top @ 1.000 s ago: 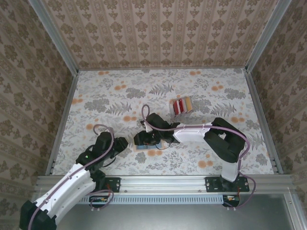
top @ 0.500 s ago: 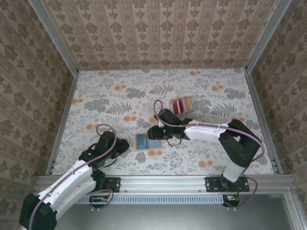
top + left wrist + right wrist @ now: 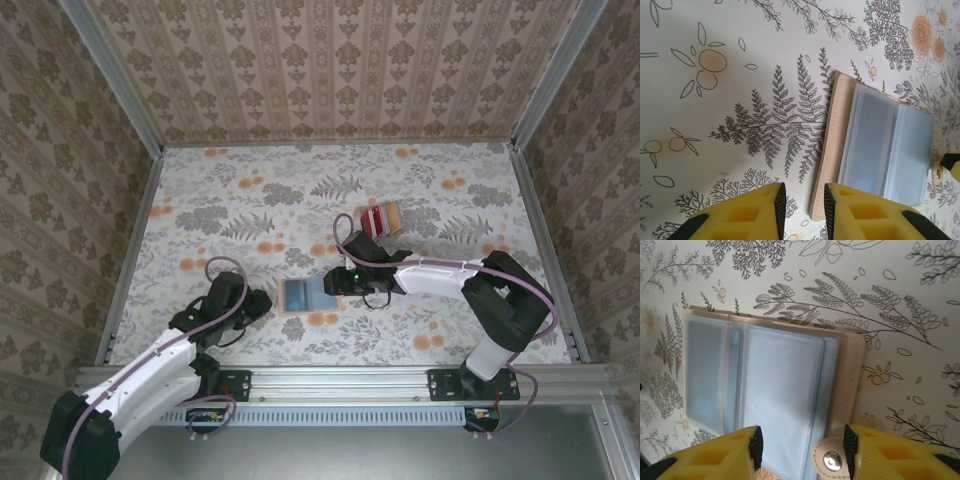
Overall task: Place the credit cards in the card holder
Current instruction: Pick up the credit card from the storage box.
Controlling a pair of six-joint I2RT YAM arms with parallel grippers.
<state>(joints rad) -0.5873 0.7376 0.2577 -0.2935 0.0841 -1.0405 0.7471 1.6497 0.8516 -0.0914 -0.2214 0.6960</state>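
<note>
Card holder (image 3: 305, 295) lies open; credit cards (image 3: 378, 219) sit beyond its right side, nearest the right end effector (image 3: 332, 284), spread empty over its clasp; left end effector (image 3: 804, 202) barely parted, empty.

One card holder (image 3: 305, 295), several credit cards (image 3: 378, 219), two arms (image 3: 150, 365) (image 3: 440, 272).

Floral table (image 3: 250, 190) (orange blooms) within damask-papered walls (image 3: 330, 70).
</note>
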